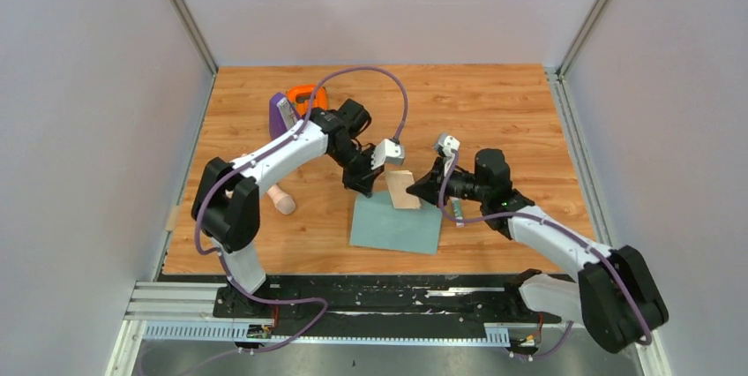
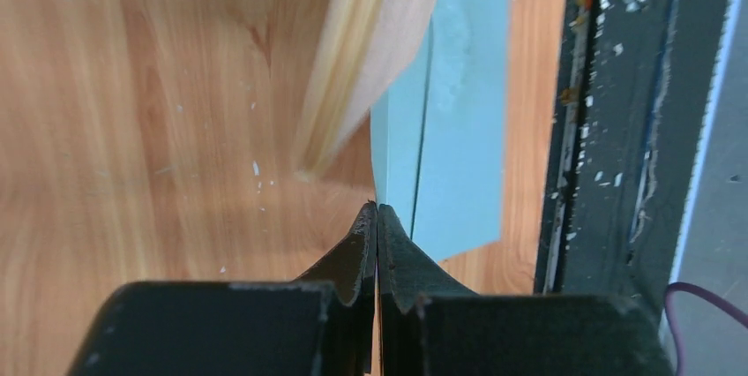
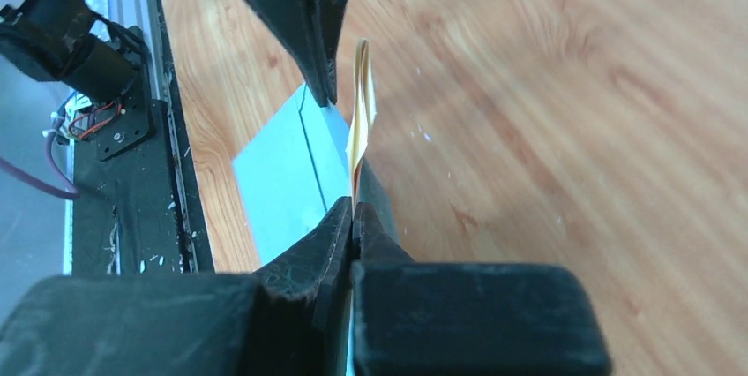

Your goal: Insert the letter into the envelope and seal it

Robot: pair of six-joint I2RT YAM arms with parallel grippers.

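The grey-teal envelope (image 1: 395,224) is held up over the wooden table, near the front edge. The pale beige letter (image 1: 403,189) stands on edge over its far side, bowed, with my right gripper (image 1: 425,189) shut on it. In the right wrist view the letter (image 3: 360,120) rises straight out of that gripper's (image 3: 353,210) closed tips. My left gripper (image 1: 363,184) is at the envelope's far left corner. Seen from the left wrist, its jaws (image 2: 377,210) are pressed shut right on the envelope's (image 2: 459,129) left edge, which runs into the tips, and the letter (image 2: 366,49) hangs just beyond.
A pinkish cylinder (image 1: 282,199) lies left of the envelope, by the left arm. A purple and orange object (image 1: 295,104) stands at the back left. A small strip-like item (image 1: 458,210) lies under the right wrist. The black rail (image 1: 379,301) borders the near table edge.
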